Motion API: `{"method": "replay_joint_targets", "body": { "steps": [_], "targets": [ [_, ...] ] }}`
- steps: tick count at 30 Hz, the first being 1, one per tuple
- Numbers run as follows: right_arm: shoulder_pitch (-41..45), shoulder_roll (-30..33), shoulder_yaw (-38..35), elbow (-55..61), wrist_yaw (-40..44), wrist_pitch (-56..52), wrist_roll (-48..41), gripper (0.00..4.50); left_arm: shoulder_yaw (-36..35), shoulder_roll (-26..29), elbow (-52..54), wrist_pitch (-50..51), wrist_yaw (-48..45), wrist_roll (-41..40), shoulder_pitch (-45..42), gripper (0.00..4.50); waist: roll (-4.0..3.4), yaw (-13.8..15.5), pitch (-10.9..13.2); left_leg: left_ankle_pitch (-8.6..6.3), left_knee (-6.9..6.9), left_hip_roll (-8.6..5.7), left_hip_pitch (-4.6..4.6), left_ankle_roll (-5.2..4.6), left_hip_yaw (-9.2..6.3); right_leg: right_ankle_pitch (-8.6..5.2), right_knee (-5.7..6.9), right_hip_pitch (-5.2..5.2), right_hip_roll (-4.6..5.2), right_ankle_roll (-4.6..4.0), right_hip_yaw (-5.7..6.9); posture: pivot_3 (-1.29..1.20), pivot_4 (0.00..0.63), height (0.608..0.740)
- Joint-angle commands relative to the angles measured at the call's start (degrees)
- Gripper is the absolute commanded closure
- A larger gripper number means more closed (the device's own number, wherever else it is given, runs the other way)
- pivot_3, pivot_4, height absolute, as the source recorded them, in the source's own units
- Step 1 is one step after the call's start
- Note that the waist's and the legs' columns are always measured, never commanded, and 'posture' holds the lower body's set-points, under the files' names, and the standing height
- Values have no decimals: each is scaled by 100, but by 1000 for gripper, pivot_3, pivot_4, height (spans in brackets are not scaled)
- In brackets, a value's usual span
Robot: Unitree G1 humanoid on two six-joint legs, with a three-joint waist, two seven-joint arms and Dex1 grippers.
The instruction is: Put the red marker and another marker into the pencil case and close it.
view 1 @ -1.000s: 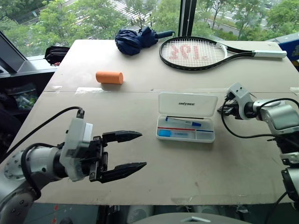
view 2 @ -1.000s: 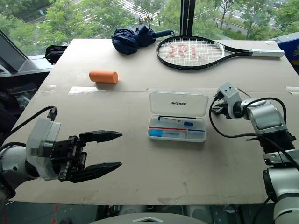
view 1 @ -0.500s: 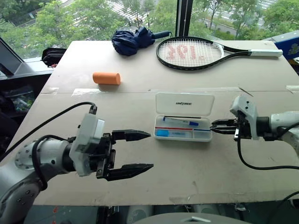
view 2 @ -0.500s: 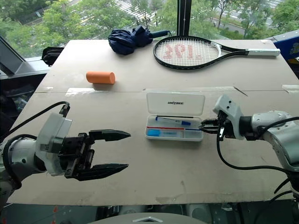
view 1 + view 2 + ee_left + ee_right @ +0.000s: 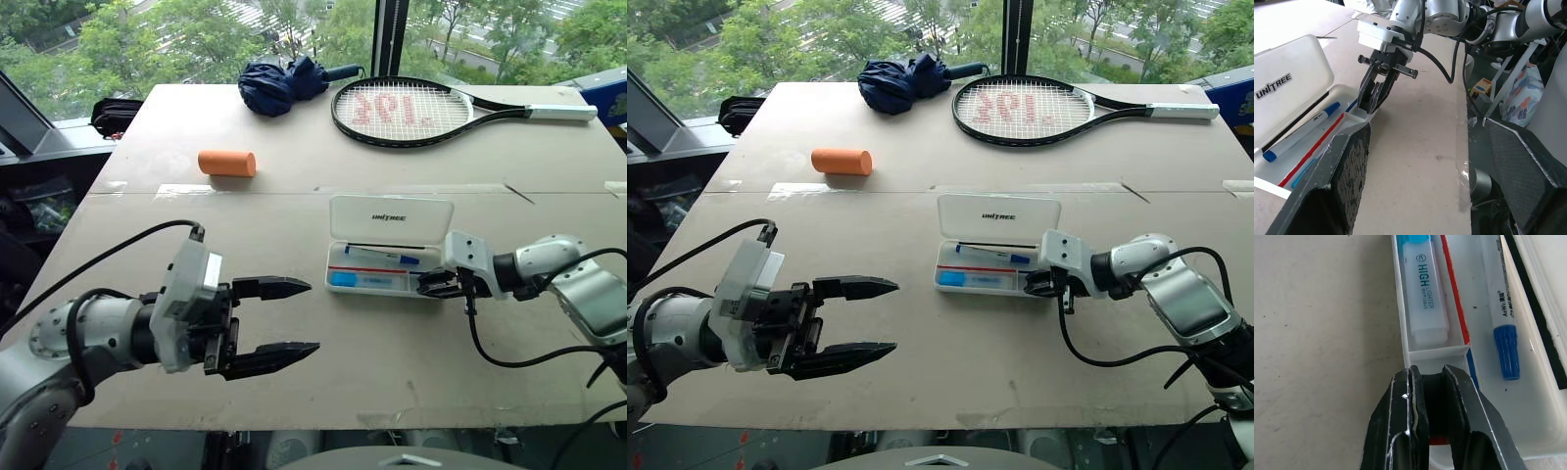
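The white pencil case (image 5: 423, 219) lies open mid-table, lid up at the back. Its tray holds a blue-capped marker (image 5: 382, 257), a blue highlighter (image 5: 1422, 293) and a thin red-and-blue stripe. My right gripper (image 5: 429, 285) is tilted down over the tray's right end, its fingers (image 5: 1403, 396) nearly together. A small dark piece is pinched between them. My left gripper (image 5: 312, 316) hovers open and empty over the table, left of the case and apart from it.
An orange cylinder (image 5: 227, 163) lies at the back left. A tennis racket (image 5: 411, 106) and a folded dark blue umbrella (image 5: 279, 83) lie along the far edge. A black bag (image 5: 118, 115) sits just off the table's far left corner.
My right gripper has swung in from the right of the case to its right end and tipped downward. The left gripper has stayed in place, still open.
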State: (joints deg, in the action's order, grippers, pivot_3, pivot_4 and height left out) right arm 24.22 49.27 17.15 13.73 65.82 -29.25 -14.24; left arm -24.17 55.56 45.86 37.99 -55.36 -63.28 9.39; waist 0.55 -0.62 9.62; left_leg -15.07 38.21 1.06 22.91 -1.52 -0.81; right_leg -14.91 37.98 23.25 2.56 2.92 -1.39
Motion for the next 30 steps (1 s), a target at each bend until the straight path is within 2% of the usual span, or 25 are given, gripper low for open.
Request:
{"method": "replay_joint_targets", "body": {
  "steps": [1,4,5,9,10,11,12,15,19,23,26,30],
  "targets": [
    [139,-73,-54,-52,124,257,45,3227,-184,-17,128,-71,-5,-95,81,794,0,0,0,0,0,0,-1,0,0,0,0,-1,0,0,0,0,150,730],
    [139,-78,-265,128,127,180,-127,1955,-250,-60,112,-111,-61,-31,206,794,0,0,0,0,0,0,-1,0,1,0,0,-1,0,0,-1,0,150,730],
    [113,-46,-376,217,170,95,-260,1686,-268,-75,120,-132,-82,-8,258,794,-1,1,1,0,0,0,0,0,-1,0,0,-1,0,0,1,0,150,730],
    [-106,167,-1305,559,115,-881,-1220,1686,-312,-187,176,-255,-156,124,513,794,-2,19,1,0,0,0,1,0,-3,0,-1,-1,3,0,2,0,150,730],
    [-184,258,-1597,533,48,-1220,-1439,2333,-320,-216,189,-293,-168,156,573,794,-2,23,1,0,0,-1,1,0,-3,0,-1,-3,5,0,2,0,150,730],
    [-301,391,-1844,477,44,-1423,-1564,2673,-329,-241,198,-324,-179,180,619,794,-1,42,1,0,0,-1,0,0,-3,0,-2,-5,6,0,3,0,150,730],
    [-398,537,-2103,294,-11,-1647,-1624,3314,-346,-271,207,-354,-183,198,662,794,-1,52,1,0,2,-4,0,0,-5,0,-3,-7,8,-1,6,0,150,730],
    [-342,778,-2319,-370,-298,-1802,-1402,4432,-372,-320,232,-409,-167,200,734,794,-1,74,0,0,3,-7,-3,0,1,-1,-4,-9,10,-3,3,0,150,730],
    [667,461,-1895,-1548,-996,-1940,-885,4432,-361,-342,253,-417,-129,172,742,794,-5,-26,1,0,4,-5,-13,0,23,-2,0,-8,8,-5,-16,0,150,730],
    [1907,-242,-1353,-2929,-1268,-1682,-348,4432,-283,-317,244,-387,-21,112,623,794,-6,-90,2,0,3,-3,-17,0,31,0,1,-5,-11,-4,-23,0,150,730],
    [2795,-782,-948,-3825,-811,-1371,-166,4432,-317,-287,293,-331,113,-8,565,794,-11,-117,5,0,-2,4,-10,0,31,1,2,1,-15,-3,-21,0,150,730],
    [3284,-924,-398,-4023,655,-1278,-304,4432,-472,-299,427,-292,255,-96,721,794,-13,-31,7,0,-11,8,14,0,19,2,1,21,-10,-2,-15,0,150,730]
  ]
}}
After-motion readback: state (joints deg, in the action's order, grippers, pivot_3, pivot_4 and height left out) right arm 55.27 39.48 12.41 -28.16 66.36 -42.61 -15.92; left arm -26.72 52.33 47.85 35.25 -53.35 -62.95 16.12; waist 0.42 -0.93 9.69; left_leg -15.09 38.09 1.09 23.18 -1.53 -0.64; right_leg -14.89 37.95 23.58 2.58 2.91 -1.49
